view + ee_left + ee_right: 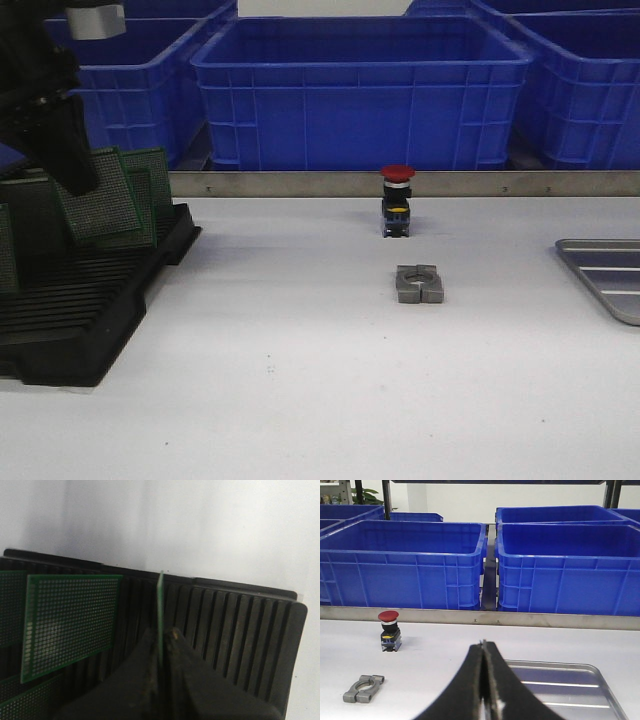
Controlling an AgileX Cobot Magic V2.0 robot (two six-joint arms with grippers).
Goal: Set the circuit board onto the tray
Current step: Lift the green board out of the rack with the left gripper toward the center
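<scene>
Left gripper (161, 642): pinching the thin green perforated circuit board (160, 605) edge-on between black fingers, directly over the black slotted plastic rack (235, 625); grip on the board's edge presumably so the board can come straight up out of a slot.

Gripped board: upright, seen edge-on in the left wrist view; whether clear of its slot or partly seated, cannot tell.

Rack: at the table's left edge; holding several more green perforated boards (135, 195), leaning in the slots; many slots on the near side bare.

Right gripper (484, 680): fingers pressed together with nothing between them, held level, short of the flat silver-grey metal tray (580, 680); likely parked there, out of the left arm's way.

Tray: at the table's right edge, only partly in the front view (605, 275); ridged bottom bare, no board on it yet.

Table middle: red-capped mushroom push button on a black and yellow body (397, 200), upright; small grey metal clamp block (418, 283) just in front of it; both between rack and tray, near the likely carrying path.

Far edge: big blue plastic crates (360, 90) behind a metal rail, insides partly visible.

Step in hand, by judgement: pick-up at the rack; carry across to the tray not yet begun.
</scene>
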